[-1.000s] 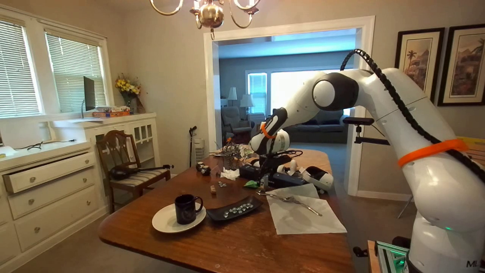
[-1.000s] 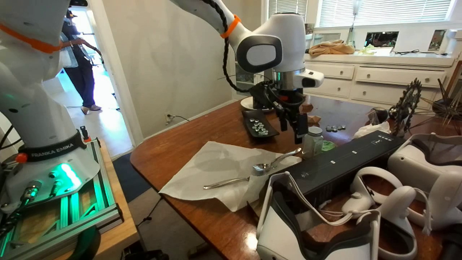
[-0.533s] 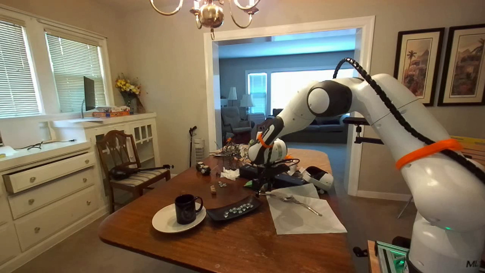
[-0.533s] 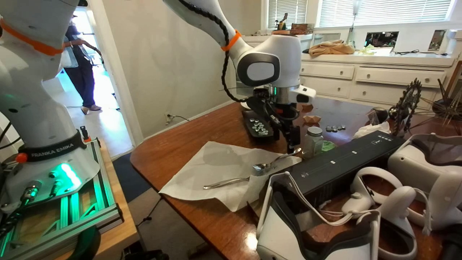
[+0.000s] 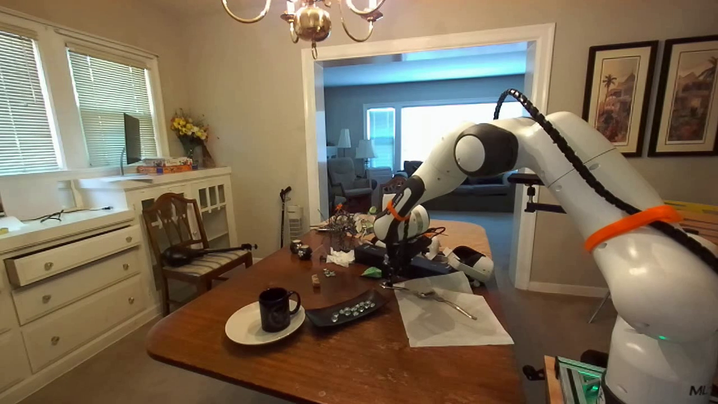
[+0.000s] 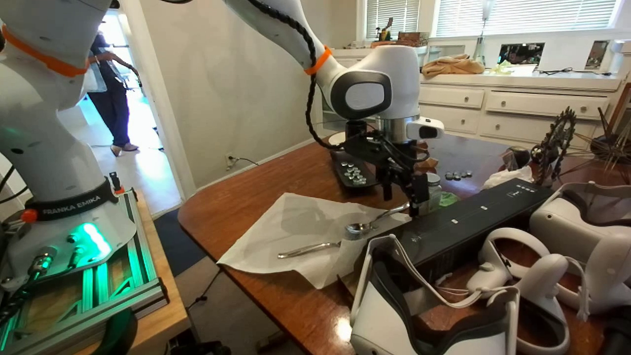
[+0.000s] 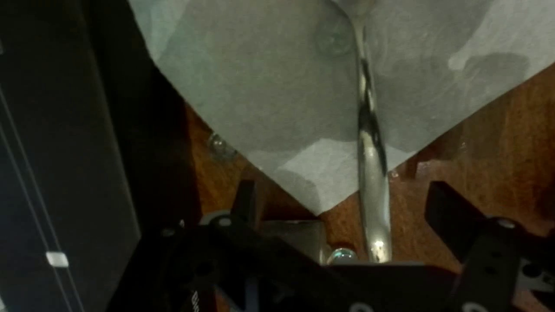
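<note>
Silver spoon (image 7: pixel 370 143) juts past the edge of white paper (image 7: pixel 260 86); the tool (image 7: pixel 342 197), spread wide and empty, leaves room on either side of the spoon.

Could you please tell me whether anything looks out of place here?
A few clear beads lie loose on the table, unlike similar ones in the black tray; also, a cabinet drawer stands partly open.

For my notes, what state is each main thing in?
Black two-fingered end effector: open
Silver metal utensil: lying ungripped
Clear glass jar: upright, capped
Black cylindrical mug: upright
Curved black tray: holding clear glassy beads
White paper sheet: spread out
Top white wooden drawer: open
White window blinds: lowered
</note>
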`<state>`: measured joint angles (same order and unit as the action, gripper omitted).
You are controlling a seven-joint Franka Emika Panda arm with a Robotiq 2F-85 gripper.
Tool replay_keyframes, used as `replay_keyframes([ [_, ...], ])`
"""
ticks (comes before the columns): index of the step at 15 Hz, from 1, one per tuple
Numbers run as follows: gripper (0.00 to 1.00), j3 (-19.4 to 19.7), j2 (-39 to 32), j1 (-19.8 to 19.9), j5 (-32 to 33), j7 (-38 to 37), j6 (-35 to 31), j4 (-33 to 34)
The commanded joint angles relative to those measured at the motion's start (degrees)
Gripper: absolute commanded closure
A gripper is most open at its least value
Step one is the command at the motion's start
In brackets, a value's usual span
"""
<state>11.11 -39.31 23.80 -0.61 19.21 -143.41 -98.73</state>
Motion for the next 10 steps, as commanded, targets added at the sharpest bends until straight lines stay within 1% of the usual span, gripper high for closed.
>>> replay_keyframes([
  [1,0.0,-2.7,-1.4,2.8,-0.5,3.2,-2.5,2.1],
  [5,0.0,-5.4,-3.1,5.2,-1.5,6.7,-2.3,5.1],
  [7,0.0,-7.1,-4.3,6.7,-1.8,9.9,-1.8,7.0],
  [10,0.0,-8.5,-6.8,7.9,-1.6,12.7,-0.7,10.0],
])
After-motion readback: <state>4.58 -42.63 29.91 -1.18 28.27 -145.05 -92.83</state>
